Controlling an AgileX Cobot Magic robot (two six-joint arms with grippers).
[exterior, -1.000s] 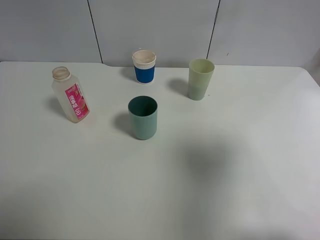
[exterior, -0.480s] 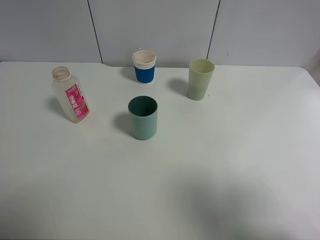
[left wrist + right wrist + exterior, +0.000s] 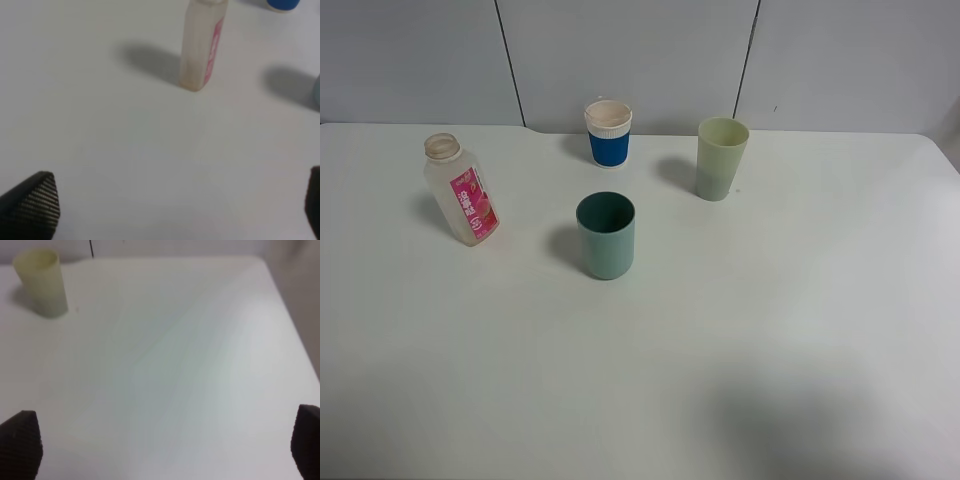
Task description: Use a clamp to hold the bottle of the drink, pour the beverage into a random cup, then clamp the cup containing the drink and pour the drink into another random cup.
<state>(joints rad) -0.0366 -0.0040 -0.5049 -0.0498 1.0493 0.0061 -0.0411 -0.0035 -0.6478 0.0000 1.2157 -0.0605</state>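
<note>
An uncapped clear bottle with a pink label (image 3: 461, 190) stands at the left of the white table; it also shows in the left wrist view (image 3: 201, 45). A teal cup (image 3: 606, 235) stands mid-table. A blue cup with a white rim (image 3: 608, 132) stands behind it. A pale green cup (image 3: 721, 158) stands at the back right and shows in the right wrist view (image 3: 42, 283). My left gripper (image 3: 175, 212) is open and empty, well short of the bottle. My right gripper (image 3: 162, 447) is open and empty, far from the pale green cup. Neither arm shows in the exterior view.
A grey panelled wall (image 3: 640, 60) runs behind the table. The table's right edge (image 3: 295, 330) shows in the right wrist view. A faint shadow lies on the table's front right.
The objects have not moved. The shadow on the table has slid toward the front edge.
</note>
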